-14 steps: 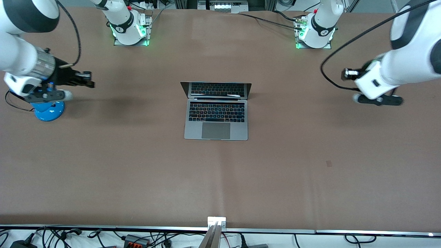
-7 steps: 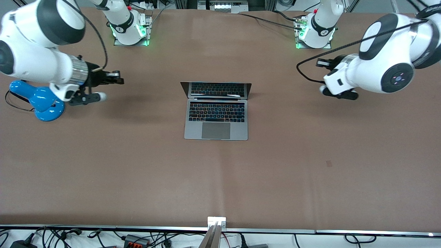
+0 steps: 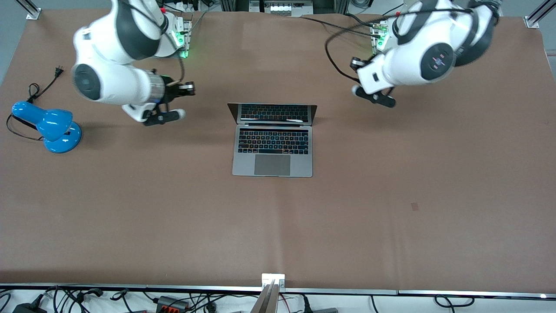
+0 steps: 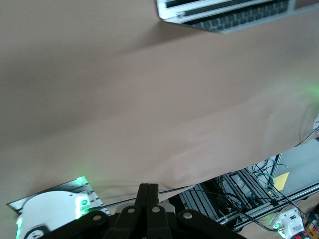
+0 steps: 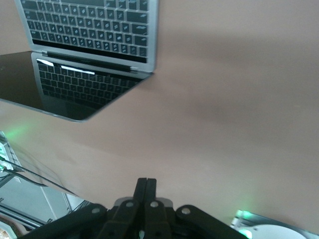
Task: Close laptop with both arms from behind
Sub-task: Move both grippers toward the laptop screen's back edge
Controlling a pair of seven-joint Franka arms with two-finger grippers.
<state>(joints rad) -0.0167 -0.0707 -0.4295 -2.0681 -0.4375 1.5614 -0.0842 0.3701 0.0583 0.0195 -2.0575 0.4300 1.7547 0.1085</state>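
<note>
The silver-grey laptop (image 3: 272, 152) lies open in the middle of the table, its dark screen (image 3: 273, 113) upright and facing the front camera. My right gripper (image 3: 190, 88) is shut and empty, over bare table toward the right arm's end from the screen. My left gripper (image 3: 355, 63) is shut and empty, over bare table toward the left arm's end from the screen. The right wrist view shows the laptop (image 5: 89, 55) past the shut right gripper (image 5: 146, 185). The left wrist view shows a corner of the laptop (image 4: 224, 12) past the shut left gripper (image 4: 148, 191).
A blue desk lamp (image 3: 48, 126) with a black cord and plug (image 3: 57, 71) stands at the right arm's end of the table. The arm bases (image 3: 165, 39) (image 3: 397, 43) stand at the table's edge by the robots. Brown tabletop (image 3: 278, 226) spreads around the laptop.
Both arms have swung inward from the table's ends toward the laptop's lid. The blue lamp, hidden under the right arm before, now shows fully. The laptop has not moved.
</note>
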